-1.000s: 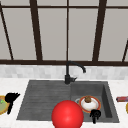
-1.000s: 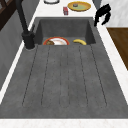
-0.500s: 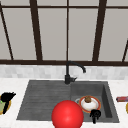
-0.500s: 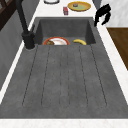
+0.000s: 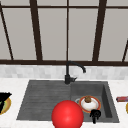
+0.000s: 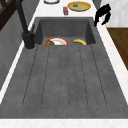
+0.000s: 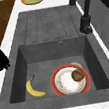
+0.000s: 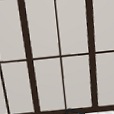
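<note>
the right hand (image 5: 95, 115) is held over the front edge of the sink (image 5: 40, 100), fingers curled downward, nothing gripped. the banana (image 7: 33, 88) is found just below and beyond it in the basin, its length laid along the front wall. the left hand (image 5: 4, 98) is seen well apart to the left.

The left hand (image 5: 4, 98) hangs in the air at the front view's left edge. The right hand (image 5: 95, 115) hovers low at the front, fingers curled downward and holding nothing (image 6: 102, 15).
</note>
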Robot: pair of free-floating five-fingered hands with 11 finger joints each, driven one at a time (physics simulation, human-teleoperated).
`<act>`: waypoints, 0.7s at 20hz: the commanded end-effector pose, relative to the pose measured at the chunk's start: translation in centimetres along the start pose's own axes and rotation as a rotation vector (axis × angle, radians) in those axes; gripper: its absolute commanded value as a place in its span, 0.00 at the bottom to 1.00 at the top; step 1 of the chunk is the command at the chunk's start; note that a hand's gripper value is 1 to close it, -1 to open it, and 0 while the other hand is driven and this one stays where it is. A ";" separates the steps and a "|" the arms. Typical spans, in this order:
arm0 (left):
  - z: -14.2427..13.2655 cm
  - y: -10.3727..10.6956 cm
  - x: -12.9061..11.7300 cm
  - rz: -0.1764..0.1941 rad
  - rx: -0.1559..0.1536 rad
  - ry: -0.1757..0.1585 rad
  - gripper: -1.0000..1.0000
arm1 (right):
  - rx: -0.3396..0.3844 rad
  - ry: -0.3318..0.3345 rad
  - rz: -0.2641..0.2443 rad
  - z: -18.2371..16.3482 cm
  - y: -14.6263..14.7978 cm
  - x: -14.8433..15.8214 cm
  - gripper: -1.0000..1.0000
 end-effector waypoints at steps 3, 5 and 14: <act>3.4 -1.0 -2.2 0.090 -0.009 -0.010 0.00 | 0.000 0.000 0.000 0.0 0.0 0.0 0.50; 4.5 -1.4 -3.7 0.091 -0.015 -0.006 0.00 | 0.000 0.000 0.000 0.0 0.0 0.0 0.50; 9.5 -4.0 -9.6 0.147 -0.035 0.005 0.00 | 0.000 0.000 0.000 0.0 0.0 0.0 0.50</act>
